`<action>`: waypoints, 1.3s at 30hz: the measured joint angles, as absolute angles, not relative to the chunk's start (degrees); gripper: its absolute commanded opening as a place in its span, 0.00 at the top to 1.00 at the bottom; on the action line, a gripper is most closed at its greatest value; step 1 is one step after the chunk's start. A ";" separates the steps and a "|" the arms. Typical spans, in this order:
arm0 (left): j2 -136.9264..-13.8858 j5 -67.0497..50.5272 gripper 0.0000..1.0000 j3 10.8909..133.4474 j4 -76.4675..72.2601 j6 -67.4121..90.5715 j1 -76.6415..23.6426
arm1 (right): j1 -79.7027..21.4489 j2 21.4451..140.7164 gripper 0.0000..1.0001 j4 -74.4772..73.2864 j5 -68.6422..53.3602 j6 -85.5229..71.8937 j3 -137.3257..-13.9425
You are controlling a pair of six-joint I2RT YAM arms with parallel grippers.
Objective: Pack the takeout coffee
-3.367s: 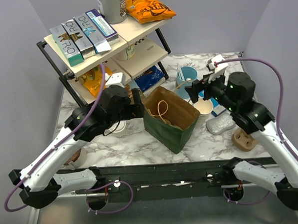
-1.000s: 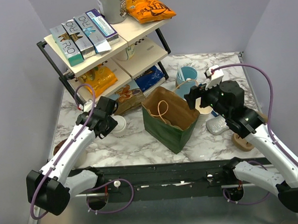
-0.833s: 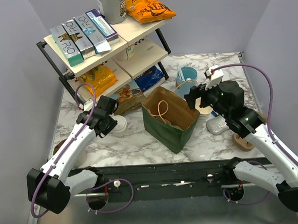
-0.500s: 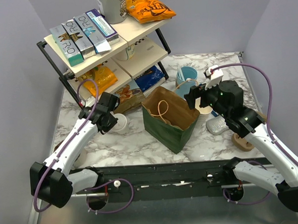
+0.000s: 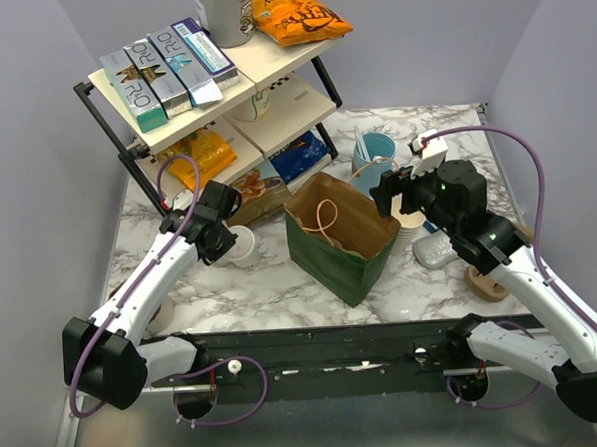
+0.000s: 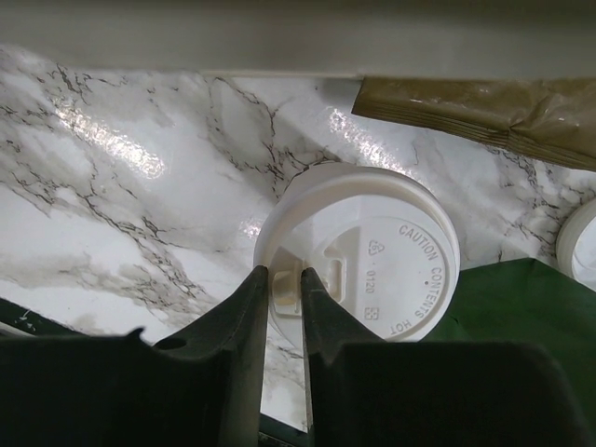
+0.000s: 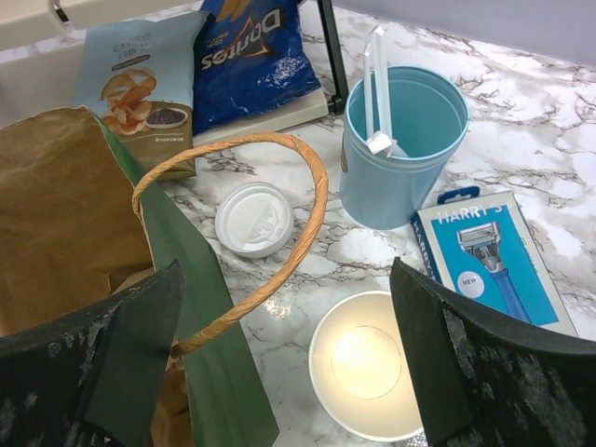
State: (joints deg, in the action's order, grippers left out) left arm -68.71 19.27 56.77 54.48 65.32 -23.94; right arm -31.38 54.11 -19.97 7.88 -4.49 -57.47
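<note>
Marble table (image 5: 272, 290), w/ a green-and-brown paper bag (image 5: 341, 236) standing open near the middle, string handle looped at its mouth. On the near right of the bag are a wood block (image 5: 489, 279) and a silver packet (image 5: 440, 246).

Left of the bag, a little apart from it, is the coffee cup (image 5: 243, 248), upright, white lid on. L gripper (image 5: 219, 238) is at the cup's side away from the bag. In the wrist view its fingers (image 6: 244, 326) are nearly together, at the lid's small sip tab, just inside the rim. Can't tell if the cup's base is on the table or just off it.

R gripper (image 5: 390, 194) hangs above the bag's right edge, jaws spread wide, nothing btwn them. Below it, just right of the bag, is a lidless cream cup (image 7: 363, 365), empty. Beside that, further right, is a razor box (image 7: 489, 256).

Behind the bag lies a loose white lid (image 7: 253, 219). To the bag's far right is a blue cup (image 7: 402, 140) w/ white sticks in it.

Far left of the bag is a shelf rack (image 5: 124, 142): chip bags (image 7: 250, 56) at the bottom, boxes on top.
</note>
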 measured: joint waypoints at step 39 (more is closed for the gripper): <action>-61.49 18.41 1.00 59.00 57.14 54.46 -23.97 | -31.38 53.89 0.00 -20.40 9.56 -4.45 -57.47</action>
